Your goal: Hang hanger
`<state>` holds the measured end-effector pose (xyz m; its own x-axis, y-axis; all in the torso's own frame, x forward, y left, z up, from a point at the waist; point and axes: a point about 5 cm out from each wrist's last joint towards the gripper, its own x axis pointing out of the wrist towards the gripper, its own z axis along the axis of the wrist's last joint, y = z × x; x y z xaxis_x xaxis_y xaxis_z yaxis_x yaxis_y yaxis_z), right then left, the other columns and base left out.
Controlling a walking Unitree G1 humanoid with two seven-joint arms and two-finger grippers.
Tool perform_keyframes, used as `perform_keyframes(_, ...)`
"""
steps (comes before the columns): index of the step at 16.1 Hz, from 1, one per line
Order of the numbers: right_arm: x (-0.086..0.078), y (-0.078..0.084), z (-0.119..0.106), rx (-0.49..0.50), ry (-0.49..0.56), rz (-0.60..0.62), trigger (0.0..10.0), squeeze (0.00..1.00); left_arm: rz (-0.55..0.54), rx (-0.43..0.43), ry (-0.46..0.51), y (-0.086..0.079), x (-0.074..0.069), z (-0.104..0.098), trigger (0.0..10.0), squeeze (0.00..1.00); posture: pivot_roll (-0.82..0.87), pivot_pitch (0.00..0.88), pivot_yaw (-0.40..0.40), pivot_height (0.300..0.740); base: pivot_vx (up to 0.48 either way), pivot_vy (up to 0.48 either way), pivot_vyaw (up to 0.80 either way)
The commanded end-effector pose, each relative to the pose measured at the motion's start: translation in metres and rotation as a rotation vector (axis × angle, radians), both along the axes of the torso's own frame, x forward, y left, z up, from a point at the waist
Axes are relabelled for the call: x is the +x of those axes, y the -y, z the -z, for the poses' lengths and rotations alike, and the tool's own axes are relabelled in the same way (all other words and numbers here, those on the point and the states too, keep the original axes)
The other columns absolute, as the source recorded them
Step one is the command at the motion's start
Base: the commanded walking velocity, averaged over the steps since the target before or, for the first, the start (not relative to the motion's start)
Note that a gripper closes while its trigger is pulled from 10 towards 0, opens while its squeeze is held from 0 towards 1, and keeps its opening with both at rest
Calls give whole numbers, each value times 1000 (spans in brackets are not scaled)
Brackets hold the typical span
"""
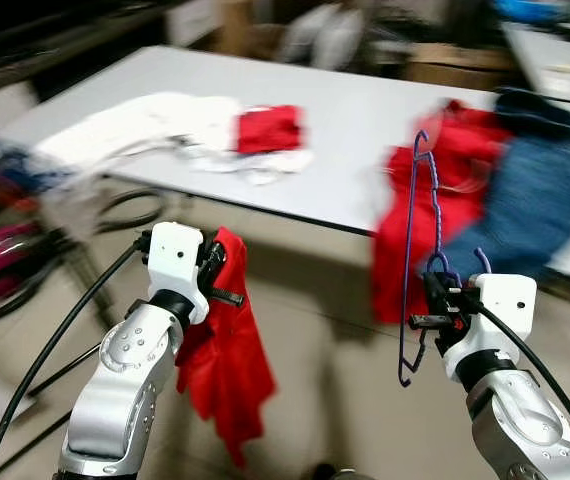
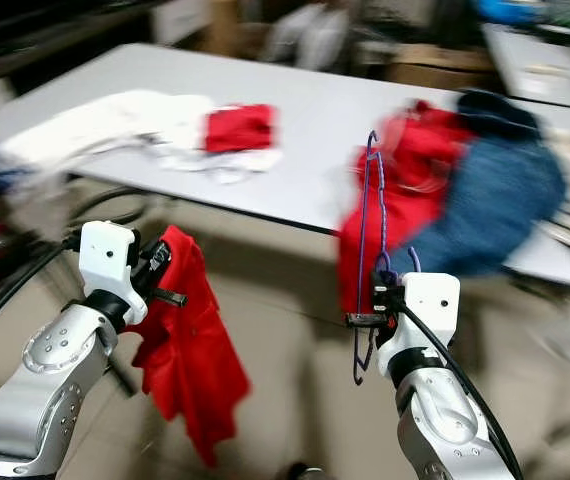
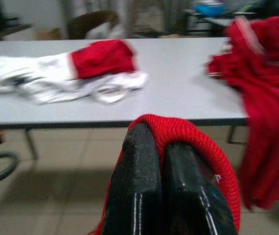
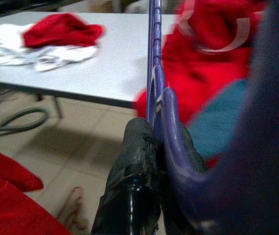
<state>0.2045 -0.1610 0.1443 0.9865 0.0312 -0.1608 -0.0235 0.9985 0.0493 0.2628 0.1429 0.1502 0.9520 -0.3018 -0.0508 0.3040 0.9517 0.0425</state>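
Across the grey worktop [image 1: 365, 140] lie white and red clothes [image 1: 195, 135], with a red garment [image 1: 420, 215] and blue one [image 1: 550, 195] draped over its edge. Nearer, the left hand [image 1: 227, 280] pinches a hanging red cloth [image 1: 223, 370]; the right hand [image 1: 435, 300] clamps an upright purple hanger [image 1: 415, 250].

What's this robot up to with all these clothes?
It stands before a grey table strewn with clothes, holding one thing in each arm. The left gripper is shut on a red garment that hangs down toward the floor. The right gripper is shut on a purple hanger, held upright in the air. The garment is not yet on the hanger. On the table lie white and red clothes and a red and blue pile.
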Motion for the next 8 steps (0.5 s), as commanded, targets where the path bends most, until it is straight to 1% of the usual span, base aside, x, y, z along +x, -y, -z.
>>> perform_keyframes(1, -1, 1, -2, -19, 4, 4, 10000, 0, 1, 2, 33, 0, 1, -6, 10000, 0, -25, 0, 13, 740, 0, 0, -800)
perform_keyframes(6, 0, 0, -3, -32, 2, -7, 10000, 0, 4, -2, 66, 1, 1, -9, 10000, 0, -26, 0, 7, 740, 0, 0, -800)
perform_keyframes(8, 0, 0, -4, -36, 6, -6, 10000, 0, 28, -9, 82, 3, 2, -13, 10000, 0, -27, 0, 9, 740, 0, 0, -800)
